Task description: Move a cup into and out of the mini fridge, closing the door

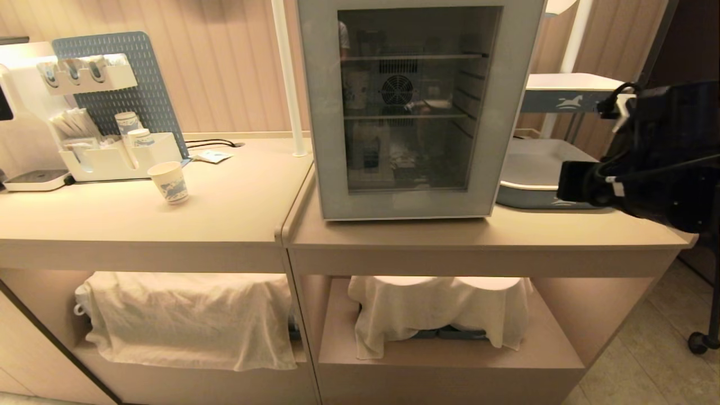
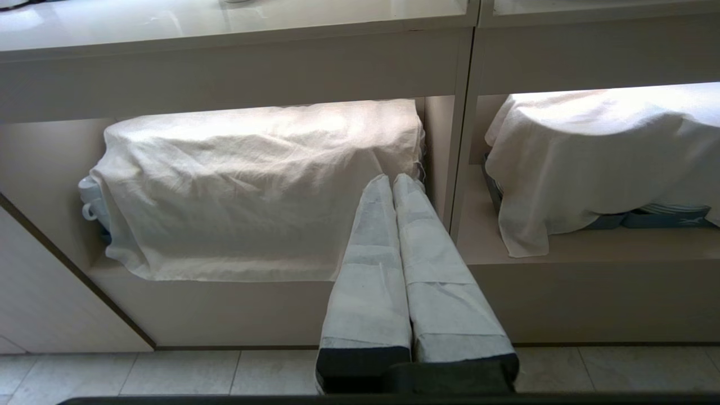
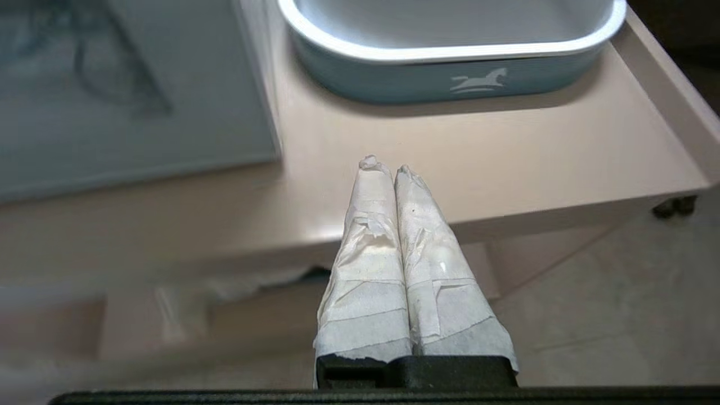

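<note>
**Inspector:** Beige counters, two units side by side, open shelves beneath. Start nearest the robot.

**Assistant:** Lowest, the left gripper [image 2: 392, 179] hangs before the under-counter shelf, taped fingers pressed together with nothing between them. Behind it a white cloth [image 2: 259, 185] covers items on the left shelf; a second cloth [image 1: 439, 306] covers the right shelf.

**Inspector:** The right arm?

**Assistant:** It shows at the right edge of the head view, dark and bulky. The right gripper [image 3: 385, 164] is over the front part of the right counter [image 3: 506, 163], fingers closed against each other, holding nothing. Just beyond it sits a blue tray [image 3: 450, 79] with a white rim and a horse mark, to the right of the fridge.

**Inspector:** The task items?

**Assistant:** The cup [image 1: 169, 181] stands upright on the left counter, well apart from both grippers and from the fridge. The mini fridge [image 1: 419, 107] stands on the right counter near its front edge. The door [image 1: 326, 112] is shut flat against the cabinet; wire shelves and a round fan grille show through the tinted glass.

**Inspector:** Further back?

**Assistant:** Behind the cup, a white organiser [image 1: 118, 157] holds stacked cups before a blue pegboard [image 1: 146, 90]. A white coffee machine [image 1: 22, 107] stands at the far left.
</note>
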Motion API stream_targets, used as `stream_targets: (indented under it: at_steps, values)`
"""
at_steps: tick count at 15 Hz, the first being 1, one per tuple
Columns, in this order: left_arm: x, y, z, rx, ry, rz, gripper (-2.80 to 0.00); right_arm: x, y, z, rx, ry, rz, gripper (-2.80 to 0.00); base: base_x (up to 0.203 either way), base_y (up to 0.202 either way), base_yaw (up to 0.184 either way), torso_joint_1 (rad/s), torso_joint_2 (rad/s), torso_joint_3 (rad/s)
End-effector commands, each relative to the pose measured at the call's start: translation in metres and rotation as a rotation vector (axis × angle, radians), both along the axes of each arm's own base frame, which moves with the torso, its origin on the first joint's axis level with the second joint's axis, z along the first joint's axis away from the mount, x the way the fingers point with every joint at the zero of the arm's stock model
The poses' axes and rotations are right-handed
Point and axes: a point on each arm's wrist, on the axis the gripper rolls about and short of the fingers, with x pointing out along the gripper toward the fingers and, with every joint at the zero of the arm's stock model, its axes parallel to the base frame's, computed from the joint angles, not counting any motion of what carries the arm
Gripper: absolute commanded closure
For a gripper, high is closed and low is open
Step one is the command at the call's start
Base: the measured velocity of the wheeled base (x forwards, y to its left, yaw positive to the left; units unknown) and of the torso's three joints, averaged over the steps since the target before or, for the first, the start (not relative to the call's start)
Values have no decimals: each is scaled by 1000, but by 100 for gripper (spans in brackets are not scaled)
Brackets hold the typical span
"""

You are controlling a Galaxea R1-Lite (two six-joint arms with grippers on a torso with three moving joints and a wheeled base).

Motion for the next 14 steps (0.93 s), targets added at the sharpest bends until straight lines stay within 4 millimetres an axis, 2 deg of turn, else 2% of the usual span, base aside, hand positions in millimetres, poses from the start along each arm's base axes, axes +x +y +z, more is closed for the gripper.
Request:
stream_targets:
  at_steps: [1, 4, 6, 8, 10, 12, 14]
  values:
    - [0, 0, 0, 0, -1, 1, 0, -42, -32, 10, -73, -9, 71, 0, 0, 0, 0, 0, 0, 0]
    - [0, 0, 0, 0, -1, 1, 0, -115, -65, 7, -159, -38, 153, 0, 0, 0, 0, 0, 0, 0]
    - [0, 0, 0, 0, -1, 1, 0, -171, -72, -4, -177, -81, 181, 0, 0, 0, 0, 0, 0, 0]
    - [0, 0, 0, 0, -1, 1, 0, -226, -75, -27, -188, -130, 181, 0, 0, 0, 0, 0, 0, 0]
    - [0, 0, 0, 1, -1, 1, 0, -269, -74, -58, -186, -149, 163, 0, 0, 0, 0, 0, 0, 0]
    - [0, 0, 0, 0, -1, 1, 0, -290, -72, -92, -169, -137, 152, 0, 0, 0, 0, 0, 0, 0]
    - [0, 0, 0, 0, -1, 1, 0, -285, -72, -133, -149, -76, 147, 0, 0, 0, 0, 0, 0, 0]
